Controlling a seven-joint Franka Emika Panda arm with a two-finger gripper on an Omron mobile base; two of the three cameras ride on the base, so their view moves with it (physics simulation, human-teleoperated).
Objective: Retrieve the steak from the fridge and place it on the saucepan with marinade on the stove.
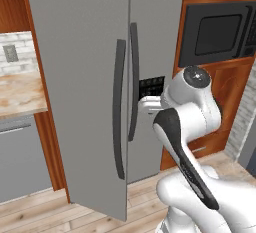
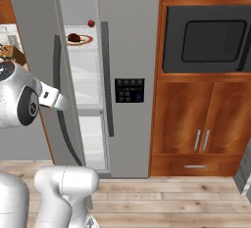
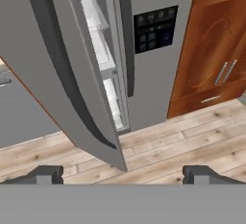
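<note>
- I see the fridge (image 2: 130, 51) with its left door (image 1: 80, 92) swung partly open and its right door closed.
- Through the gap in the right base view, white shelves (image 2: 90, 75) show inside, stacked one under another.
- On an upper shelf sits a round plate (image 2: 79, 39) carrying the steak (image 2: 74, 37), a small dark reddish lump; just behind it to the right is a small red round fruit (image 2: 91, 23).
- My hand (image 3: 123, 174) is out in front of the open door, over the floor; its two dark tips stand wide apart with nothing between them.
- The open door's lower corner hangs over the wooden plank floor (image 3: 192, 146), which lies bare between the door and the cabinet.
- Long dark curved handles (image 1: 118, 109) run down both doors, close together at the seam.
- A dark control panel (image 2: 129, 90) sits flush in the right door's smooth grey face.
- Right of the fridge, a black built-in microwave (image 2: 208, 38) sits above reddish wood cabinet doors (image 2: 201, 124) with slim metal pulls.
- Left of the fridge I see a pale marbled countertop (image 1: 20, 94) under white brick tiling.
</note>
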